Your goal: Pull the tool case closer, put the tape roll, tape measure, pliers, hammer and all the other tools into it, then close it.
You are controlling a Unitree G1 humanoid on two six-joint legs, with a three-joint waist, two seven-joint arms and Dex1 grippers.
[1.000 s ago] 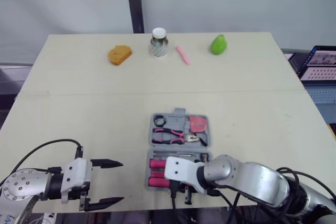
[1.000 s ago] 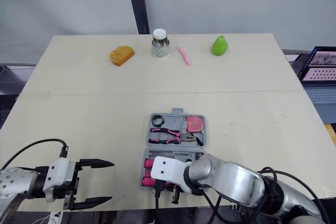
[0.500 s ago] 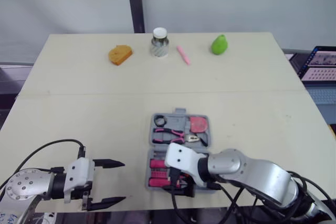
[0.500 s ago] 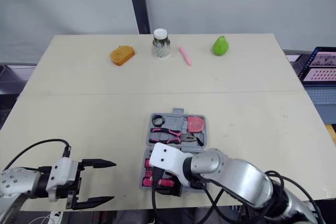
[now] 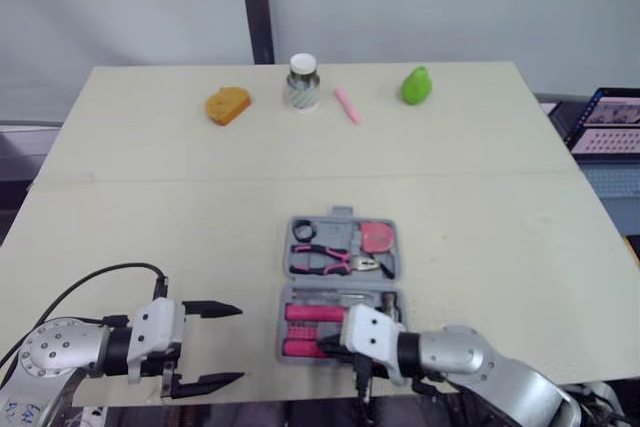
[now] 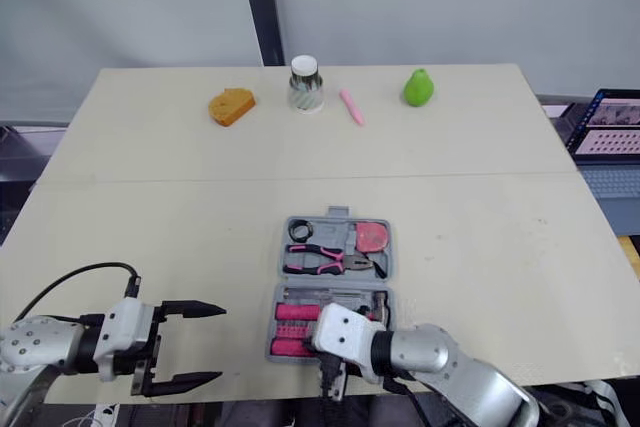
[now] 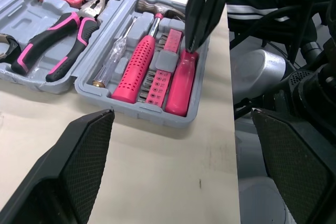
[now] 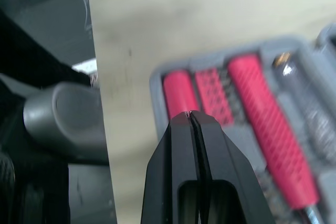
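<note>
The grey tool case (image 5: 343, 286) lies open near the table's front edge. Its far half holds a black tape roll (image 5: 303, 230), pink-handled pliers (image 5: 330, 260) and a red tape measure (image 5: 376, 237). In the near half lie a hammer (image 5: 325, 312) with a pink grip, a screwdriver and a pink handle (image 7: 181, 85). My right gripper (image 5: 362, 381) is shut on nothing, its tips just above the case's front edge, left of its middle, by that pink handle. My left gripper (image 5: 208, 344) stands open over bare table, left of the case.
Along the far edge sit an orange lump (image 5: 228, 104), a white-lidded jar (image 5: 302, 82), a pink pen (image 5: 346, 105) and a green pear (image 5: 416, 85). A laptop (image 5: 610, 127) stands off the table's right side. The table's front edge runs just under both grippers.
My right arm has drawn back and to the right, uncovering more of the case's near half; its gripper now hangs at the front edge. The left gripper edged slightly right. The case stayed put.
</note>
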